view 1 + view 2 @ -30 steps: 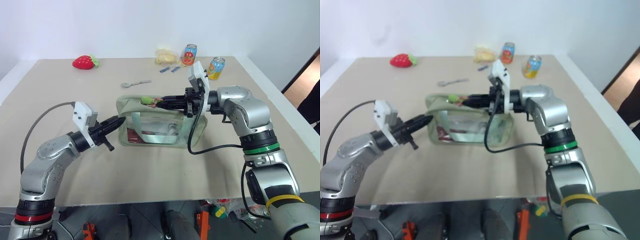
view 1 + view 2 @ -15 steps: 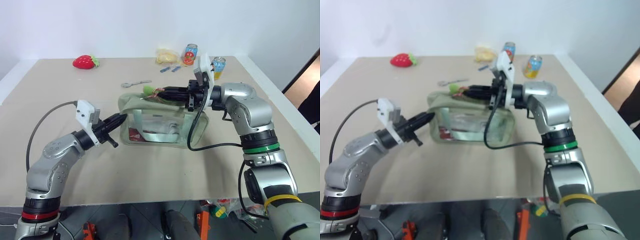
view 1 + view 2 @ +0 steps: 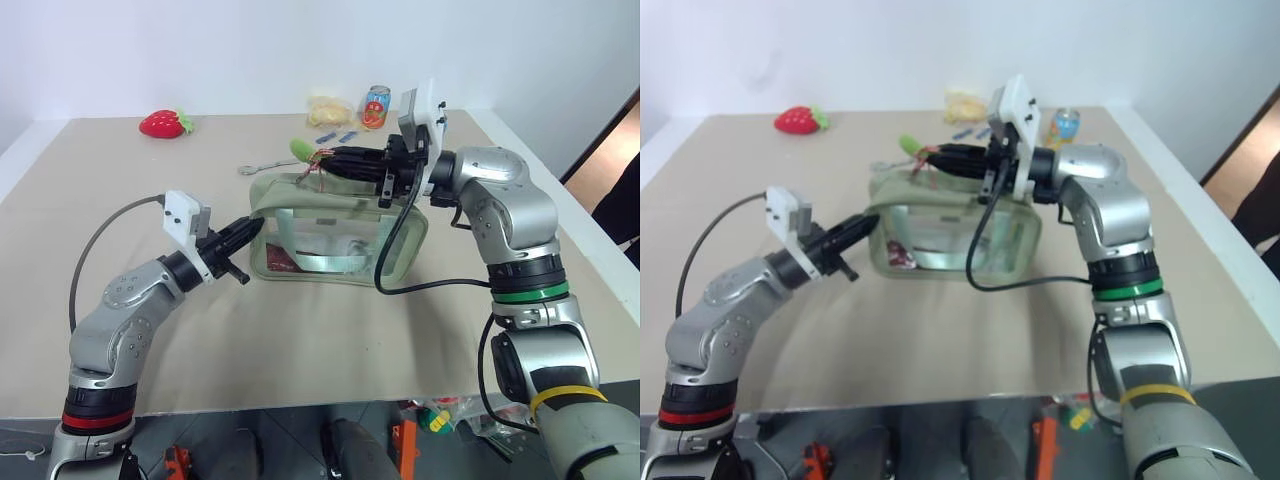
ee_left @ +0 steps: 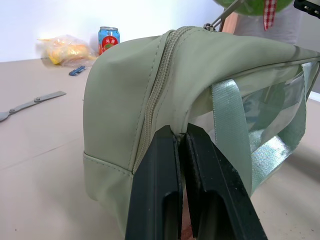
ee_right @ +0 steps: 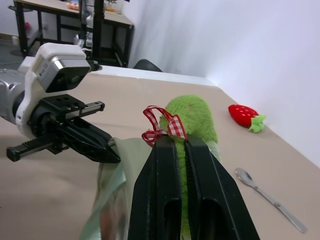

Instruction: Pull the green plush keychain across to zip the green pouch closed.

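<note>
Both arms reach inward over the green pouch [image 3: 335,235]: left gripper [image 3: 255,226] pinched on its end, right gripper [image 3: 330,158] clamped above it.

Lime-green keychain [image 5: 192,117], red-checked ribbon [image 5: 162,122], sage pouch [image 3: 335,235]

Robotics test lab or demo room, judging by the setup. Large beige table [image 3: 300,330] with a white rim, set against a plain white wall. Assorted props scattered along the far edge of the table: red plush strawberry [image 3: 166,124], two printed drink cans [image 3: 377,106], yellow packaged snack [image 3: 328,110], metal spoon [image 3: 262,168]. Beyond the table in the right wrist view: dark-framed workbench [image 5: 70,22] loaded with gear, grey floor. Tools and small bright items on the floor below the near edge of the table.
</note>
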